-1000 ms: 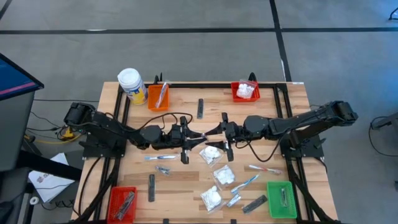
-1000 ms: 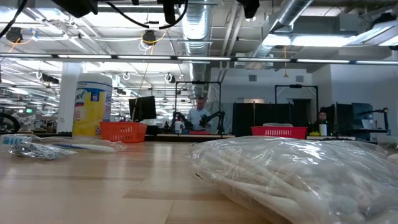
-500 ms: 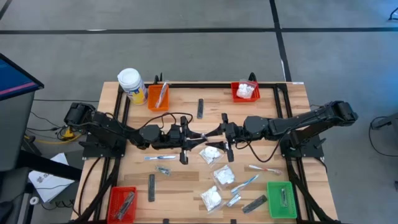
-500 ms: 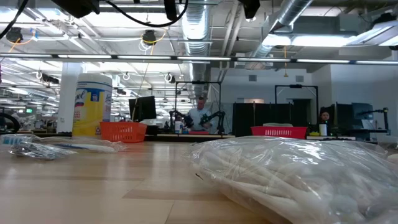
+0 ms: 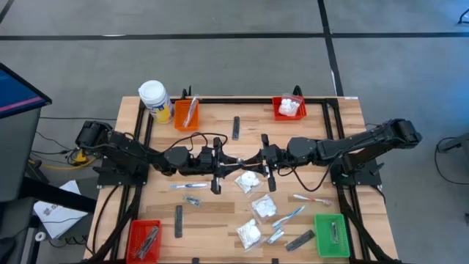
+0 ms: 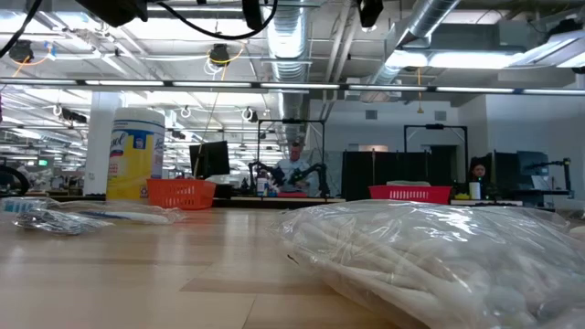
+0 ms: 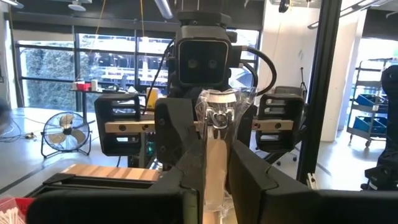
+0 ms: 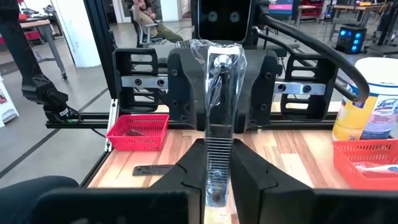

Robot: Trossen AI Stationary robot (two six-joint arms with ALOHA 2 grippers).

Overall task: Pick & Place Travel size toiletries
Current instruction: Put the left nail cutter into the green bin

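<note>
A slim silvery sachet in clear wrap (image 5: pixel 240 158) hangs above the middle of the table between my two grippers. My left gripper (image 5: pixel 229 159) comes at it from the table's left and my right gripper (image 5: pixel 253 157) from the right. Both are shut on it, tip facing tip. The left wrist view shows the sachet (image 7: pixel 213 134) with the right gripper behind it. The right wrist view shows its metal strip (image 8: pixel 219 93) with the left gripper behind. Other toiletries lie flat on the table: white puffy packets (image 5: pixel 249 181), toothbrushes (image 5: pixel 189 186) and dark bars (image 5: pixel 178 220). My left gripper pinches the sachet's left end (image 7: pixel 212 177) between its two fingers, level, from the table's left, along its length. The sachet is lifted clear. My right gripper pinches the right end (image 8: pixel 217 165) between its two fingers, level, from the table's right, along its length. The sachet spans level between both.
An orange bin (image 5: pixel 186 114) and a yellow jar (image 5: pixel 154 100) stand far left, a red bin (image 5: pixel 288 108) far right, another red bin (image 5: pixel 144 240) near left, and a green bin (image 5: pixel 331 235) near right. A puffy packet (image 6: pixel 430 256) fills the low view's foreground.
My right gripper's fingers, spread a second ago, have drawn together on the sachet that my left gripper holds out. Both arms stay where they were.
</note>
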